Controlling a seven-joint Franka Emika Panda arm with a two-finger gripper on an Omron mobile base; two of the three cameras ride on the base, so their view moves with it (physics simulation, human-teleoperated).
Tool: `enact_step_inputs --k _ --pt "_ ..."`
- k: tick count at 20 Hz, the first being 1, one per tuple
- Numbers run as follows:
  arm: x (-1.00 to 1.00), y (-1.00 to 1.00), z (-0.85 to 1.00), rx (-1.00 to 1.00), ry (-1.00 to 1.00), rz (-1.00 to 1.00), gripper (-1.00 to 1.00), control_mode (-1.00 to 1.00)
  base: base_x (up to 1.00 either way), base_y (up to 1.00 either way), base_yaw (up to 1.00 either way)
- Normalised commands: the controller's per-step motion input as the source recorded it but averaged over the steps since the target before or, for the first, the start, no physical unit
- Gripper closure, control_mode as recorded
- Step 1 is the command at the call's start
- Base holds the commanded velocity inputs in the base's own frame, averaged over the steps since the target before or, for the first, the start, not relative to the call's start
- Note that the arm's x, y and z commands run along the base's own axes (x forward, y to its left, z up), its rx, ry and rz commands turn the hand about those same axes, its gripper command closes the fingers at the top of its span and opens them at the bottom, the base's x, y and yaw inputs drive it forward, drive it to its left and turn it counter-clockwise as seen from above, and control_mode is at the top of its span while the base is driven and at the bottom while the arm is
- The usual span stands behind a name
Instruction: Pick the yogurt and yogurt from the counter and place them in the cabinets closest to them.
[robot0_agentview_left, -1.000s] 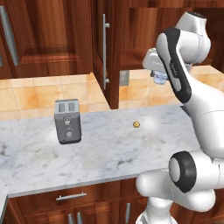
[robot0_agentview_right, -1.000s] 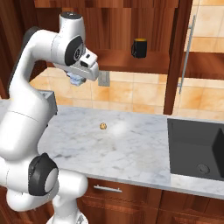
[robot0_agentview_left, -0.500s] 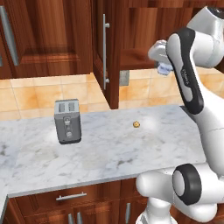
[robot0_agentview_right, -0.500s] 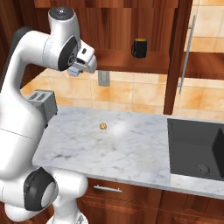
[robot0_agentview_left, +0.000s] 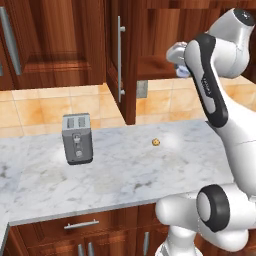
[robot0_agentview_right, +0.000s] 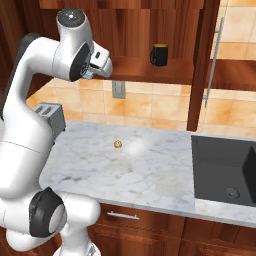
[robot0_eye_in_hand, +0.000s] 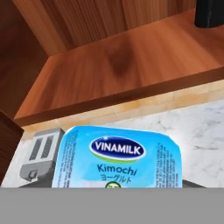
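Hand view: yogurt (robot0_eye_in_hand: 119, 158) lid faces camera, label upright

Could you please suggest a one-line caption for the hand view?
Pale blue yogurt held in the gripper, facing the cabinet's wooden shelf, with the toaster on the counter below.

Pale blue yogurt (robot0_eye_in_hand: 120, 157) cut off below, hiding the jaws; dark cup (robot0_eye_in_hand: 211, 12) cropped

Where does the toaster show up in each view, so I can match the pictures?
Left base view: toaster upright on the counter, left of centre.
Right base view: toaster at mid-left, partly behind the arm.
Hand view: toaster lower left, beside the yogurt cup.
Shared landmark: the open cabinet's wooden shelf.
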Motion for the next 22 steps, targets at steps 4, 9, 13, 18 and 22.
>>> enact_step_inputs --k 4,9,13,18,22 --pt "0.49 0.00 0.06 0.00 0.00 0.01 1.00 -1.00 0.00 0.00 0.00" --pt "0.57 0.00 0.04 0.00 0.00 0.01 1.00 -1.00 0.00 0.00 0.00" --pt "0.49 0.00 0.01 0.00 0.00 0.01 1.00 -1.00 0.00 0.00 0.00" --pt "0.41 0.00 0.00 -0.04 0.00 0.03 1.00 -1.00 0.00 0.00 0.00" --pt "0.22 0.00 0.00 -0.10 0.01 0.06 1.00 -1.00 0.00 0.00 0.00"
